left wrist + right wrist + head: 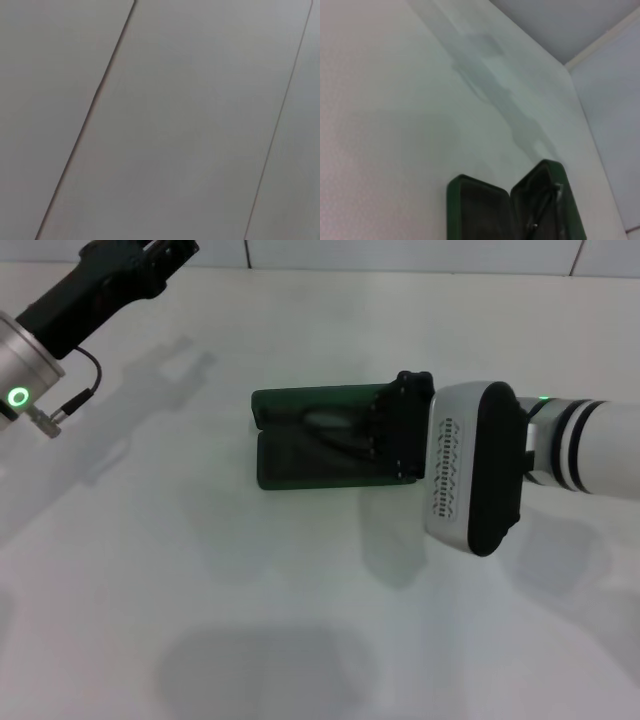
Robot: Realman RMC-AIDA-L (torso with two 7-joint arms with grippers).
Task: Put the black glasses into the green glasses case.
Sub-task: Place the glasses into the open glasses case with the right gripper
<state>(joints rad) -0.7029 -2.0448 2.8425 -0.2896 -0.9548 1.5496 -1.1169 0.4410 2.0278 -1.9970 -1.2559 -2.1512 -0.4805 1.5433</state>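
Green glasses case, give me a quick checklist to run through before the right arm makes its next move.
1. The green glasses case lies open on the table: ok.
2. The black glasses lie inside the case: cannot tell, the right end effector may still hold them.
3. Glasses fully seated, nothing over the rim: cannot tell.
4. The right end effector is over the case's right end: ok; finger state: cannot tell.
5. The left end effector is away at the far left: ok.

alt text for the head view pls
The right gripper sits over one end of the open green glasses case on a white table, with the black glasses there too; whether it holds them cannot be told. The left gripper is raised at the far left corner.
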